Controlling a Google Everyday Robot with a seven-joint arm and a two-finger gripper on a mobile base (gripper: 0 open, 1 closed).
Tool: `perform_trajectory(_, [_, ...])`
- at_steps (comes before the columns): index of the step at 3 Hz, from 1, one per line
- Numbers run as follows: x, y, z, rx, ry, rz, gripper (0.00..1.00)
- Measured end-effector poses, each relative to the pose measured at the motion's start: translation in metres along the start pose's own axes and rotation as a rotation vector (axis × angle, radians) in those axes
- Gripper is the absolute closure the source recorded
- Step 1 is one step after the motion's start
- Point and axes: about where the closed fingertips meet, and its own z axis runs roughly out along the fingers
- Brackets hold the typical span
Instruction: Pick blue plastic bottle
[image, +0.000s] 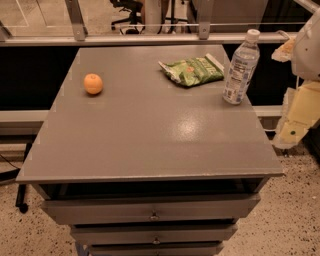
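Risk of a topple at the table's far right edge.

My gripper hangs beyond the right side of the table, apart from everything; it is set fully open, and it has hold of nothing I can see. The tall clear plastic water bottle with a white cap and pale bluish label stands upright at the far right, close to the edge. Coming in from the right, I judge a glancing touch could tip or roll it. The crinkled green snack bag lies just left of the bottle and could get snagged. A small round orange fruit sits well apart, far left. The flat grey metal table top looks smooth and slippery, with drawers below, a speckled floor, and a metal rail behind.
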Motion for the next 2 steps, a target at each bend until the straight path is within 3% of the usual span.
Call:
perform_trajectory(1, [0.0,0.0,0.0,0.002,-0.001,0.0,0.0])
perform_trajectory(2, [0.005,-0.017,0.015,0.047,-0.026,0.02,0.0])
